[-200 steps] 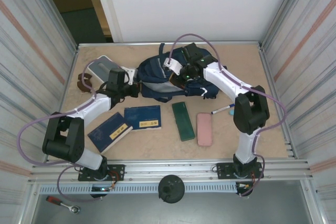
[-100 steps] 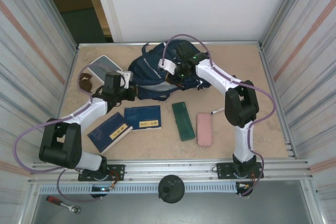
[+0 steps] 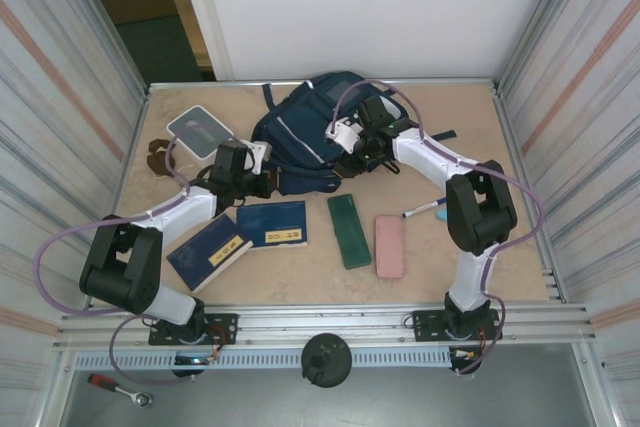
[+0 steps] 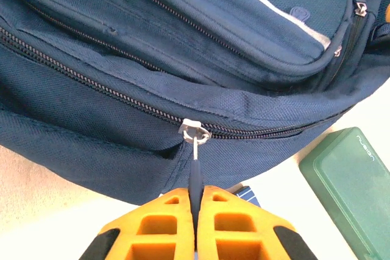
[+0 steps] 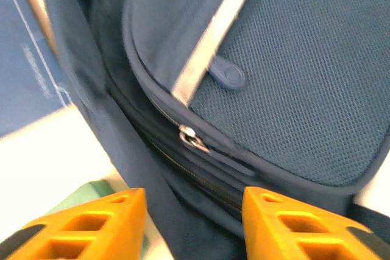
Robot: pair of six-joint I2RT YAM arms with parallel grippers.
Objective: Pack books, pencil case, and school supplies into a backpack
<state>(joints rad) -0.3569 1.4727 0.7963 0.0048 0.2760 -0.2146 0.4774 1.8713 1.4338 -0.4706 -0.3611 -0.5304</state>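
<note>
Navy fabric slumps at the far middle of the table in the top view: the backpack (image 3: 305,132) lies loose and unweighted, so a tug on its zip would probably drag the whole bag toward the books (image 3: 272,223) instead of opening it. The left gripper (image 3: 258,180) sits at the bag's near-left edge and the right gripper (image 3: 352,160) at its near-right side, both too small here to read their jaws. The marker (image 3: 425,209) lies on the near right, well apart from the bag. From the left wrist, the risk is a slip: the thin dark zipper pull (image 4: 195,172) could slide out of the pads, or a crooked pull could jam the metal slider (image 4: 194,131) in the fabric fold beneath it. The left gripper (image 4: 196,198) has its fingers pressed together, pinching that pull just below the slider, with the zip closed on either side. From the right wrist, a blurred picture, the danger is snagging loose cloth or bracing the bag too weakly. The right gripper (image 5: 195,208) has its jaws spread and holds nothing, poised near a second slider (image 5: 189,137); I cannot tell whether it touches the backpack.
</note>
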